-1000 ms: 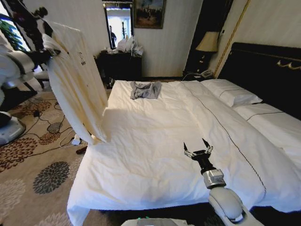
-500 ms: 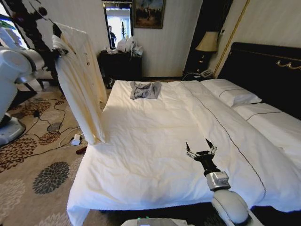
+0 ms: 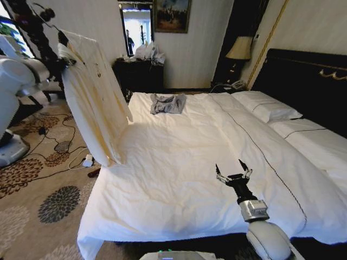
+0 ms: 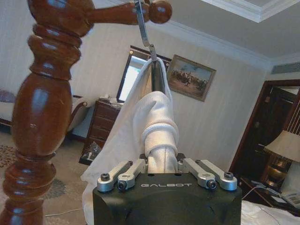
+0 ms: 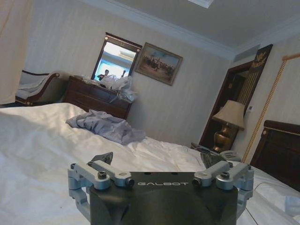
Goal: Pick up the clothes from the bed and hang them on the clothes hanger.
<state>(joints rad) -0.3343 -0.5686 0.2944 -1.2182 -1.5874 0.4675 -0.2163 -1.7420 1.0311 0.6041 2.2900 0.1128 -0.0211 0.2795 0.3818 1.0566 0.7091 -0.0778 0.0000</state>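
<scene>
The bed [image 3: 179,168] lies spread under the right claw [image 3: 233,174], which hovers low over the white duvet by its near side with fingers spread apart and nothing between them; a small grey garment [image 3: 167,103] lies well beyond it, toward the far edge. Off the bed's left side, the cream long-sleeved shirt [image 3: 95,97] hangs full length in the air, draped from the left claw [image 4: 161,169]. That claw is clamped on a bunched roll of the shirt's cloth at the collar. Directly above it a slim wire hook [image 4: 144,26] of the clothes hanger rises out of the collar and reaches a peg on the turned wooden coat stand [image 4: 44,112] just beside the claw. I judge the hanging step to be in hand. Whether the hook bears on the peg I cannot tell; the next move calls for settling it there before the grip loosens.
</scene>
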